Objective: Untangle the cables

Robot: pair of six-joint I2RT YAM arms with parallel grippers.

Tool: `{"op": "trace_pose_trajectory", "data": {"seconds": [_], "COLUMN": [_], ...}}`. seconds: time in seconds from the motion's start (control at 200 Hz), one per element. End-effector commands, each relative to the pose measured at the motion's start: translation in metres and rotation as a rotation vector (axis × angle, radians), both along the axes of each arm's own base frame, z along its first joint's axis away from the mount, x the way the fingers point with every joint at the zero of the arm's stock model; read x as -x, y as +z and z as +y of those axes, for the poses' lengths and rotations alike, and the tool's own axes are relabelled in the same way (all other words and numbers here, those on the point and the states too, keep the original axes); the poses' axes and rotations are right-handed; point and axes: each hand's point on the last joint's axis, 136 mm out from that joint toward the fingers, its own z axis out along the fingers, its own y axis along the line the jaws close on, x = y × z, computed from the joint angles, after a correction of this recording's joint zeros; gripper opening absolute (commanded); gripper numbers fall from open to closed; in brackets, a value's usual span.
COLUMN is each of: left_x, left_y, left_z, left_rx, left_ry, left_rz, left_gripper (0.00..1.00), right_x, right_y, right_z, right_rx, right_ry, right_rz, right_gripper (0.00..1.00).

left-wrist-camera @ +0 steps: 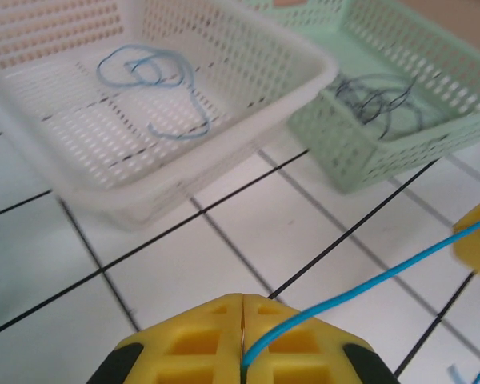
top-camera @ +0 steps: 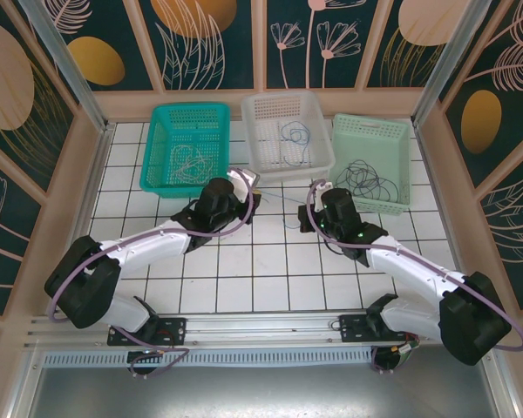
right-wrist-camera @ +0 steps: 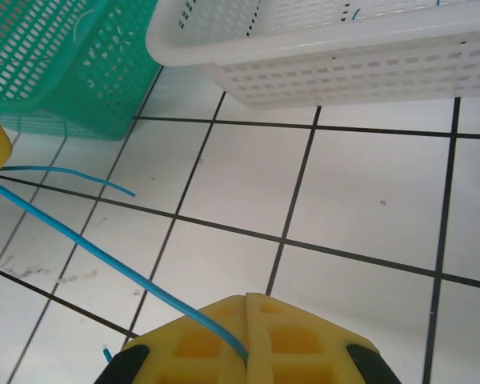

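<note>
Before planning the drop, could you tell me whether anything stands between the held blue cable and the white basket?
Nothing visible does: the blue cable, pinched by the left gripper and right gripper, has only bare tile between it and the white basket.

The top camera looks down from behind; both low wrist cameras share the white basket (left-wrist-camera: 184, 172).

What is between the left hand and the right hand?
A blue cable stretches from the left hand to the right hand, over bare white tiles; both wrist views show it.
</note>
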Motion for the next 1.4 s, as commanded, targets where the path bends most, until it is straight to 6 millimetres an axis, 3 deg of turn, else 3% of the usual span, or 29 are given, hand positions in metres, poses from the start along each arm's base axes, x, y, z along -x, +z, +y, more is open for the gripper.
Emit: {"op": "trace_pose_trajectory", "data": {"seconds": [0.0, 0.15, 0.205, 0.275, 0.36, 0.49, 0.545, 0.591, 0.776, 0.876, 1.106, 1.256, 1.396], "left_x": [-0.021, -0.029, -0.03, -0.031, -0.032, -0.031, -0.029, -0.028, -0.025, -0.025, -0.019, -0.016, -0.011], "left_y": [-0.005, -0.007, -0.006, -0.002, 0.007, 0.03, 0.039, 0.046, 0.051, 0.048, 0.051, 0.043, 0.034], "left_z": [0.032, 0.039, 0.037, 0.037, 0.041, 0.051, 0.056, 0.061, 0.088, 0.096, 0.084, 0.08, 0.081], "left_rx": [-0.199, -0.304, -0.313, -0.308, -0.284, -0.226, -0.204, -0.193, -0.22, -0.216, -0.095, -0.072, -0.048], "left_ry": [0.149, 0.171, 0.169, 0.177, 0.21, 0.264, 0.286, 0.305, 0.416, 0.458, 0.412, 0.396, 0.392], "left_rz": [-0.035, -0.041, -0.045, -0.055, -0.076, -0.128, -0.154, -0.175, -0.213, -0.205, -0.192, -0.163, -0.135], "left_gripper": [0.04, 0.1, 0.18, 0.21, 0.4, 0.43, 0.44, 0.45, 0.48, 0.63, 0.64, 0.64, 0.64], "right_x": [-0.006, -0.003, -0.002, -0.004, -0.01, -0.027, -0.031, -0.043, -0.068, -0.082, -0.122, -0.146, -0.176], "right_y": [-0.002, -0.001, 0.001, 0.004, 0.008, 0.019, 0.029, 0.038, 0.066, 0.076, 0.094, 0.109, 0.101], "right_z": [-0.019, -0.006, 0.001, 0.005, 0.006, 0.005, 0.013, 0.007, 0.003, -0.005, -0.013, -0.008, -0.017], "right_rx": [0.123, 0.12, 0.105, 0.096, 0.088, 0.061, 0.031, 0.002, -0.067, -0.117, -0.27, -0.372, -0.427], "right_ry": [-0.054, 0.026, 0.06, 0.071, 0.073, 0.051, 0.071, 0.056, 0.046, 0.002, -0.118, -0.129, -0.189], "right_rz": [0.0, 0.016, 0.019, 0.014, 0.006, 0.022, 0.018, 0.011, -0.015, -0.02, -0.061, -0.09, -0.08], "right_gripper": [0.0, 0.0, 0.0, 0.0, 0.0, 0.0, 0.0, 0.0, 0.0, 0.0, 0.0, 0.0, 0.0]}}
